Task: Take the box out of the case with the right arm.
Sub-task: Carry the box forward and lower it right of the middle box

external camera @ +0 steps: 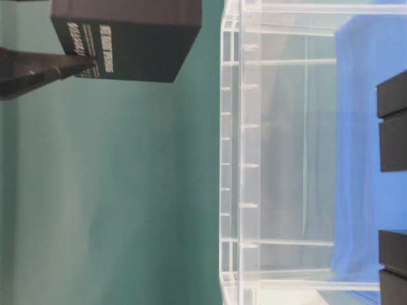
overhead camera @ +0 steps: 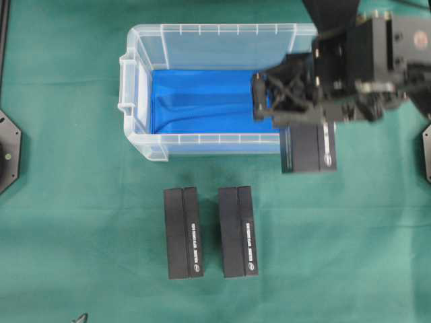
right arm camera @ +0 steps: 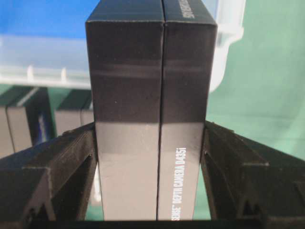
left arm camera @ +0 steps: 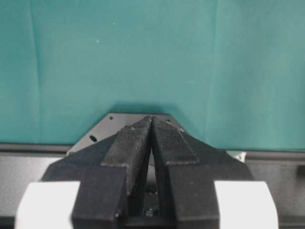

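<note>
My right gripper (overhead camera: pixel 304 128) is shut on a black box (overhead camera: pixel 308 149) with white lettering on its side. The box hangs in the air just outside the case's front right corner. In the right wrist view both fingers press the box (right arm camera: pixel 150 95) on its two long sides. From table level the box (external camera: pixel 127 38) floats clear of the green cloth, beside the case (external camera: pixel 280 152). The case (overhead camera: pixel 219 29) is a clear plastic bin with a blue lining (overhead camera: pixel 202 101), and no box shows inside it. My left gripper (left arm camera: pixel 151 119) is shut on nothing, over a black mount plate at the cloth's edge.
Two more black boxes (overhead camera: pixel 184 232) (overhead camera: pixel 238 231) lie side by side on the green cloth in front of the case. A black mount plate (overhead camera: pixel 7 151) sits at the left edge, another (overhead camera: pixel 426 151) at the right edge.
</note>
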Motion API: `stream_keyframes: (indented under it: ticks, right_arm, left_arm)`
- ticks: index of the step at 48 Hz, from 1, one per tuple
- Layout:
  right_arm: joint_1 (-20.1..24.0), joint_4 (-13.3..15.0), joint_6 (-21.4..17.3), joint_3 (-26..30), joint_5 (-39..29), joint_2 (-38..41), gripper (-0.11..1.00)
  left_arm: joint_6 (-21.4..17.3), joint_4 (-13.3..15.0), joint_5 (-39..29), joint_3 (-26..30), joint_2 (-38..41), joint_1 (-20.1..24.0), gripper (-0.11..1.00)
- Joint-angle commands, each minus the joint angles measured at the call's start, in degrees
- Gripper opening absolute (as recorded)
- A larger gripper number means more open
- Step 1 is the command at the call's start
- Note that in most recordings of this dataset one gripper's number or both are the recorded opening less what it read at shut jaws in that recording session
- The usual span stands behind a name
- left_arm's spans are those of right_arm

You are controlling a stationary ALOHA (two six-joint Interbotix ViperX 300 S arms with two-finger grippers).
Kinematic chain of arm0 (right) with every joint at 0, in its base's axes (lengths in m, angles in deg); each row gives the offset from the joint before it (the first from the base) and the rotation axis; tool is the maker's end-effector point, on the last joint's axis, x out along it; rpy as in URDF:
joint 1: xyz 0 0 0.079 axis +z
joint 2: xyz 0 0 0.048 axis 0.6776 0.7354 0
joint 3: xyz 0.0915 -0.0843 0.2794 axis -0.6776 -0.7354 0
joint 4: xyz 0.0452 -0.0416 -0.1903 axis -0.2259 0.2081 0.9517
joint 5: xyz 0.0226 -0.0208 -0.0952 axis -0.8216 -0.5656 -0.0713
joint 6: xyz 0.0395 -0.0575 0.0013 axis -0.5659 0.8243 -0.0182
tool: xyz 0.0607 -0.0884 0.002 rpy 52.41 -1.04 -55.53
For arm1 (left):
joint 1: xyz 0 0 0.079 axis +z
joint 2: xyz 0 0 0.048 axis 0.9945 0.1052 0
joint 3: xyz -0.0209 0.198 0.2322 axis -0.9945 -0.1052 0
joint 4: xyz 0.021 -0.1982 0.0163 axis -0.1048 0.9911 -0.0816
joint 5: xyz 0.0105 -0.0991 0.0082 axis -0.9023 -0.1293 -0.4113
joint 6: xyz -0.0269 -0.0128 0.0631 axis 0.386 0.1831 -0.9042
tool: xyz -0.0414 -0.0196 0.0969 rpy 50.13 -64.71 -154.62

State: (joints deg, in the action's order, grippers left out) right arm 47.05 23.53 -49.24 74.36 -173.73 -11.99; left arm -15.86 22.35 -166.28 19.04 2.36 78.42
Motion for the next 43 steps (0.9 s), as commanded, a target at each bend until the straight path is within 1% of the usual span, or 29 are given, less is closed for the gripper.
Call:
stream_keyframes:
  ticks: [1,11,18,24,28,43]
  right_arm:
    - [2.2,0.0,-1.7,1.2,-0.6,-1.1,0.64]
    - [8.2,-0.6,-7.3,1.2,-0.8,-0.7,0.64]
    - [12.7,-1.3,-12.2,1.6,-0.7,-0.4,0.64]
    - [15.2,-1.5,-15.1,1.6,-0.5,0.1,0.64]
    - [15.7,-1.6,-15.9,1.7,-0.6,0.2,0.64]
    - [15.7,-1.4,-16.0,1.1,-0.9,1.1,0.64]
  left_arm:
    - [0.0,-0.2,0.2,0.5,0.4,-0.1,0.00]
    - [0.0,-0.2,0.2,0.5,0.4,0.0,0.00]
    - [0.0,-0.2,0.2,0.5,0.4,-0.1,0.00]
    - [0.0,-0.2,0.2,0.5,0.3,0.0,0.00]
    - [0.0,-0.1,0.2,0.5,0.3,-0.1,0.00]
    - [0.0,-0.2,0.2,0.5,0.4,0.0,0.00]
